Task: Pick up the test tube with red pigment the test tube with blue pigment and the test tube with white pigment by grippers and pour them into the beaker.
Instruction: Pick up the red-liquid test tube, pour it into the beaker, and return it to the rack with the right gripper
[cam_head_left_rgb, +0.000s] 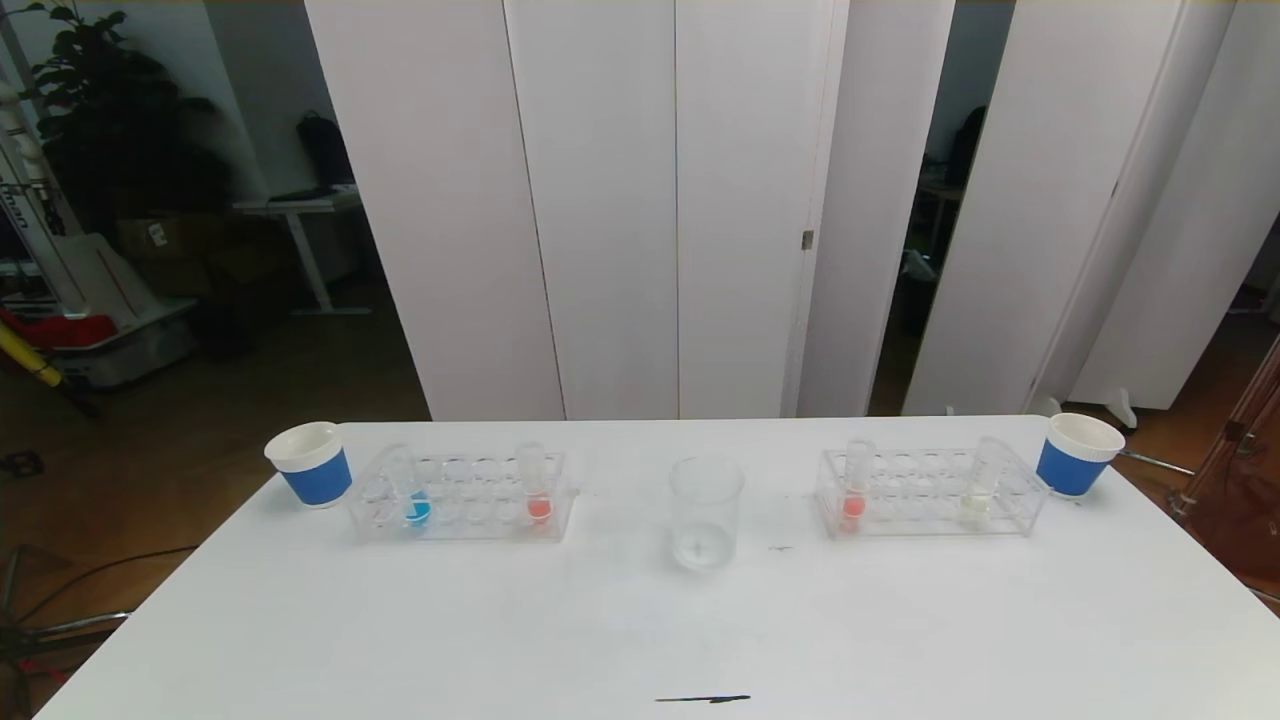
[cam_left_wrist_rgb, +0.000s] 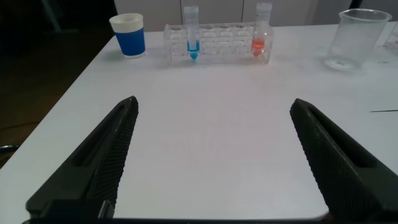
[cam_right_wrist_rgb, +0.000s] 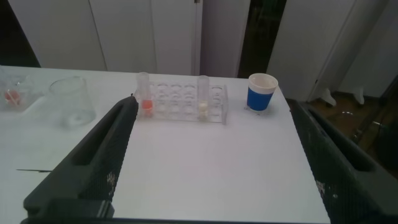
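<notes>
Two racks (cam_head_left_rgb: 460, 497), two paper cups (cam_head_left_rgb: 311, 463), four tubes and one beaker (cam_head_left_rgb: 706, 512) stand on the surface (cam_head_left_rgb: 640, 630). Ahead of the wide-open left end effector (cam_left_wrist_rgb: 211, 155): the blue-bottomed tube (cam_left_wrist_rgb: 191, 31). Ahead of the wide-open right end effector (cam_right_wrist_rgb: 211, 162): the cream-white-bottomed tube (cam_right_wrist_rgb: 203, 96).

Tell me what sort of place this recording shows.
Probably a mock chemistry bench set up in an office or lab room: a white table carries clear test tube racks and a beaker, with white partition panels behind and a desk beyond.
</notes>
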